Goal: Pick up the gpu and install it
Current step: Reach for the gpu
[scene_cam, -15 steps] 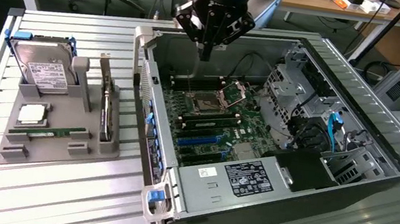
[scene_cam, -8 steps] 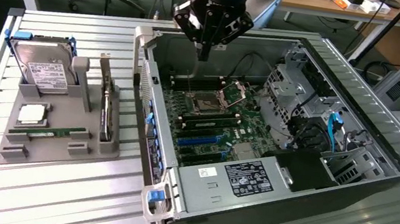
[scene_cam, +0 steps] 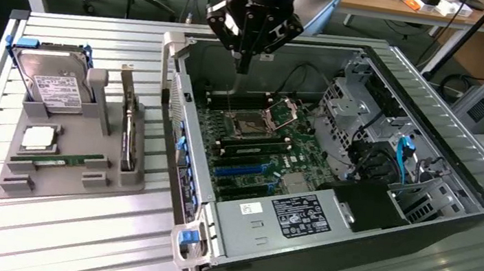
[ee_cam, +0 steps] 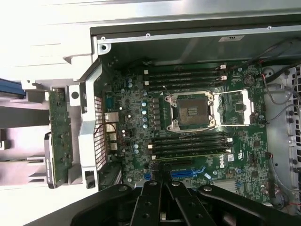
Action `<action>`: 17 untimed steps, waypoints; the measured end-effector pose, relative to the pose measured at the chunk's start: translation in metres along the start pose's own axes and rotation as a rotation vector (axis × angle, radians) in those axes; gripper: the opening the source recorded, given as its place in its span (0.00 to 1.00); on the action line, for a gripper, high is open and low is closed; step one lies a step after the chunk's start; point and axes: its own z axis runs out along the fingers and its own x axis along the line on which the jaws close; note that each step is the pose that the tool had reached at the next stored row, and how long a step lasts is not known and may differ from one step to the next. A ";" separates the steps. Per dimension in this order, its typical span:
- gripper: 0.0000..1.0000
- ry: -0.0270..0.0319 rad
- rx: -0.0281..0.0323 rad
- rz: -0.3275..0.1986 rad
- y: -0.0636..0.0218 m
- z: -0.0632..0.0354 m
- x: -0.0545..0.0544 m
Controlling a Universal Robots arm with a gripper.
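Observation:
The gpu (scene_cam: 129, 137) stands on edge in a slot of the grey holder (scene_cam: 70, 180), at the exterior view's left of the open computer case (scene_cam: 415, 233). In the wrist view the gpu (ee_cam: 59, 139) appears edge-on beside the case's rear wall. My gripper (scene_cam: 243, 65) hangs above the far part of the motherboard (scene_cam: 251, 143), fingers shut together and pointing down with nothing between them. It is well apart from the gpu. The black finger links of the gripper (ee_cam: 160, 186) hang over the motherboard (ee_cam: 188, 122).
On the grey holder also sit a silver hard drive (scene_cam: 54, 85), a green memory stick (scene_cam: 59, 158) and a small square chip (scene_cam: 39, 138). The case's metal wall (scene_cam: 178, 134) stands between holder and motherboard. Drive cages and cables (scene_cam: 379, 145) fill the case's right side.

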 end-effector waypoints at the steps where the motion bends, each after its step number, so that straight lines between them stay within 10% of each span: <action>1: 0.11 0.0000 0.0000 0.000 0.0000 0.0000 0.000; 17: 0.11 0.0000 0.0000 0.000 -0.0004 -0.0001 0.005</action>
